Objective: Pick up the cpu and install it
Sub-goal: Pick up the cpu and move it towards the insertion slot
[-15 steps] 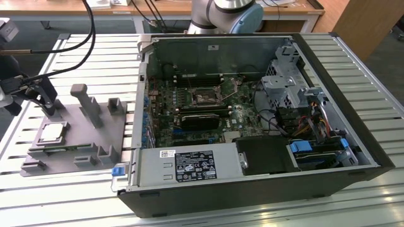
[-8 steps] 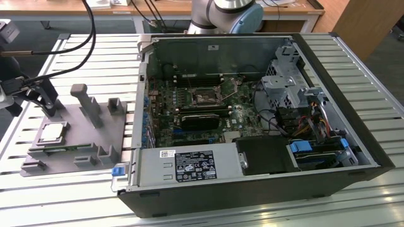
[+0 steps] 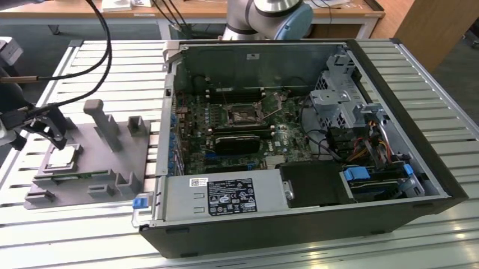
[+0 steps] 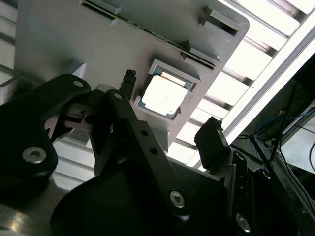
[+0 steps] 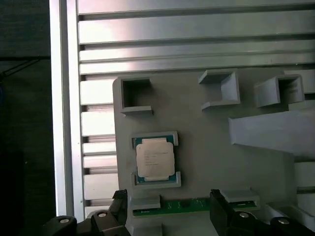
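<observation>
First wrist view: cpu (image 5: 154, 158) flat, face-up

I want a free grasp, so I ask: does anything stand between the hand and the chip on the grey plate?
Nothing visible does. The open hand hangs above the chip, which lies bare in its low frame on the grey plate. The frame borders two of its sides only.
</observation>
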Controlling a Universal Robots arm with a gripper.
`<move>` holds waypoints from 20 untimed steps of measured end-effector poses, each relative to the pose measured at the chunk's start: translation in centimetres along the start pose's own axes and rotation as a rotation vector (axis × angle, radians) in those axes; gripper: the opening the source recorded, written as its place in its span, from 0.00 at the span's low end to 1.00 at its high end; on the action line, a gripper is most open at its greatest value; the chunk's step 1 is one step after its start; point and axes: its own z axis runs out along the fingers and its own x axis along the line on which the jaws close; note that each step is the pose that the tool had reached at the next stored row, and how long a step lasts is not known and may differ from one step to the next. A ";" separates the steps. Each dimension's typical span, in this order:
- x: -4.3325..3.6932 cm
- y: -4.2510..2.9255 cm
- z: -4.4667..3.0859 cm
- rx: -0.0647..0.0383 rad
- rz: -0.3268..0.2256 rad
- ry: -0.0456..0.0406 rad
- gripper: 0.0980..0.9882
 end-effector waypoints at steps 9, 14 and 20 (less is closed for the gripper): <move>0.10 0.13 -2.29 0.000 0.001 -0.0033 0.74; 0.15 0.20 -3.56 0.000 0.001 -0.0051 0.74; 0.21 0.28 -5.02 -0.001 0.001 -0.0073 0.74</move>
